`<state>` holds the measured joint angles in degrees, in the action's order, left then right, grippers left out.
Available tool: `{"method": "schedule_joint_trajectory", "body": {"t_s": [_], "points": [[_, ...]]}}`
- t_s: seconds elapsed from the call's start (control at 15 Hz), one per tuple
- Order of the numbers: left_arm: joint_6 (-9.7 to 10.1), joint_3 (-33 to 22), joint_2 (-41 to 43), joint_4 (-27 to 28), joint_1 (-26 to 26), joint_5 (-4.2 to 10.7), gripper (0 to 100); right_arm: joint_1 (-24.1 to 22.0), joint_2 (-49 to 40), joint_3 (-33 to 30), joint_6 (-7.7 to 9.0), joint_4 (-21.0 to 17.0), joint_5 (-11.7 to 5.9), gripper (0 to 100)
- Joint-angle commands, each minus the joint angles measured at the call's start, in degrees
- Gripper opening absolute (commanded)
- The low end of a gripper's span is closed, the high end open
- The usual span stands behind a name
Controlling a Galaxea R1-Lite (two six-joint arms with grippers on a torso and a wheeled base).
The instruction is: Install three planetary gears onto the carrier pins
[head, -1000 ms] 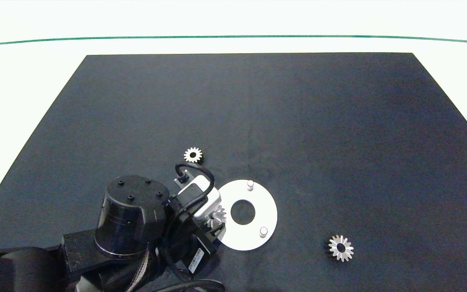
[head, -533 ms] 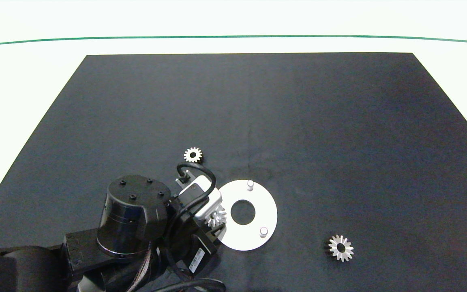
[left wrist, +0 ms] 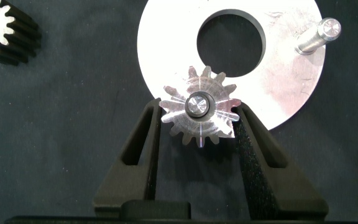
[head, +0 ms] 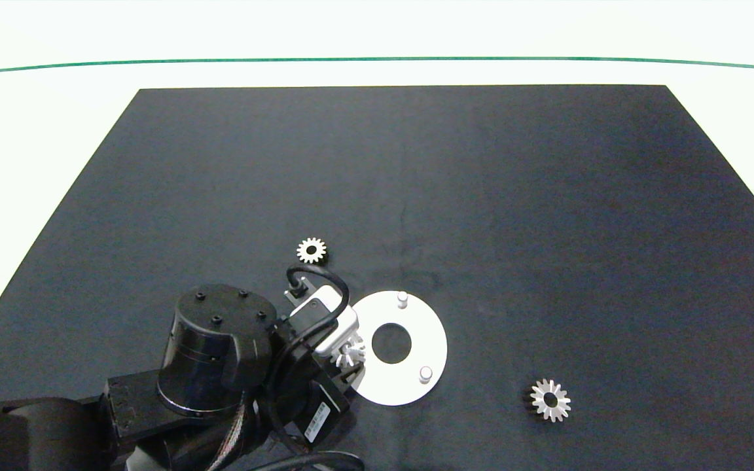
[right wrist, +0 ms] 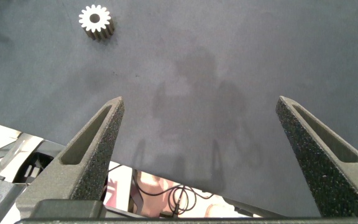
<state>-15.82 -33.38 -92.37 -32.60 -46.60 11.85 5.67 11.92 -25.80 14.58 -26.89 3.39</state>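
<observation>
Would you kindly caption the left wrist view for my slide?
Left pincer shut on a gear seated over a pin on the white disc.

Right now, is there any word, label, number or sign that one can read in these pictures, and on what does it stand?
No text can be read.
White sticker on the left arm's wrist, beside the disc: it carries print, too small to read.
Gears, pins, mat and both grippers' fingers: no marks show.
</observation>
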Motion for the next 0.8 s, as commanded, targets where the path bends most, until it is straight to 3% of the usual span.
{"method": "schedule_joint_trajectory", "body": {"t_s": [0.07, 0.67, 0.8], "points": [[-0.26, 0.1, 0.3, 0.0, 0.0, 0.10, 100, 0.0, 0.1, 0.0, 0.10, -0.1, 0.04, 100], [-0.70, 0.2, 0.9, 0.3, 0.0, 0.10, 100, 0.0, 0.0, 0.0, 0.10, -0.2, 0.04, 100], [-2.02, -0.9, 5.6, 4.9, -0.1, 0.19, 100, 0.0, 0.0, 0.2, 0.01, -0.2, 0.04, 100]]}}
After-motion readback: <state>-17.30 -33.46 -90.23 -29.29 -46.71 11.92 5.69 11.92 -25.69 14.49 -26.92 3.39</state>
